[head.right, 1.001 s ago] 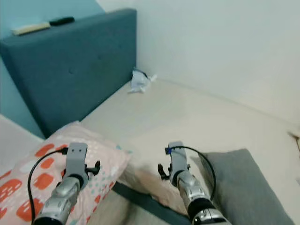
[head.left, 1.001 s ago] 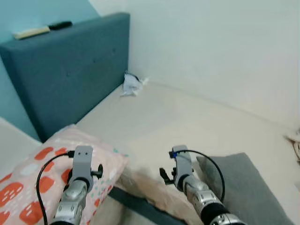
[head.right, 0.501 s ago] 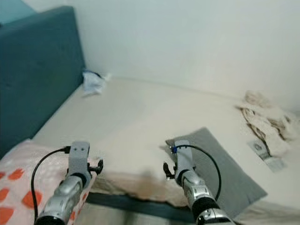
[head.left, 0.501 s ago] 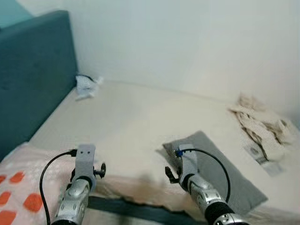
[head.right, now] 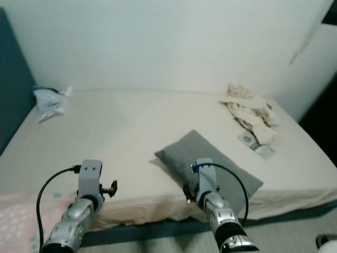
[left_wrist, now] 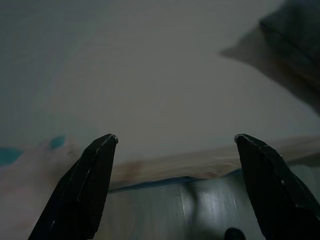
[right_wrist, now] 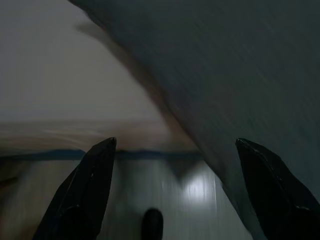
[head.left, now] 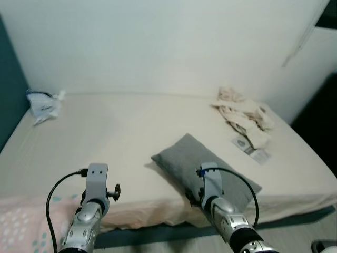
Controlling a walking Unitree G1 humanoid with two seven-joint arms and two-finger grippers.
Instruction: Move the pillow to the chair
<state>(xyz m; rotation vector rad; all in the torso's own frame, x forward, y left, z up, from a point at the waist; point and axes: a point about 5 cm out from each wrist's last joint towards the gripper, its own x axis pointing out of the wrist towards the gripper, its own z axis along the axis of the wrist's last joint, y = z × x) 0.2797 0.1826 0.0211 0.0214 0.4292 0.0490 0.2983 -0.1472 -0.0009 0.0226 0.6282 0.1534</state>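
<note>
A grey pillow (head.left: 202,168) lies slantwise near the front edge of the cream bed (head.left: 121,137). My left arm (head.left: 89,211) and right arm (head.left: 221,208) are held low in front of the bed edge. The right one is just before the grey pillow's near corner. In the right wrist view the right gripper (right_wrist: 175,142) is open, with the grey pillow (right_wrist: 225,75) beyond it and untouched. The left gripper (left_wrist: 175,140) is open too and holds nothing. It hangs over the bed edge beside a pink patterned pillow (head.left: 21,224).
Crumpled cream cloth (head.left: 242,108) and a paper slip (head.left: 251,148) lie on the bed's far right. A crumpled white bag (head.left: 43,104) sits at the far left by the teal headboard (head.left: 8,105). Grey floor (head.right: 295,234) runs along the bed's front; a dark gap (head.left: 321,116) lies right.
The camera has swung to the right: the headboard and patterned pillow slid off to the left, and the grey pillow and cream cloth came into the middle. Both arms have swung along with the camera.
</note>
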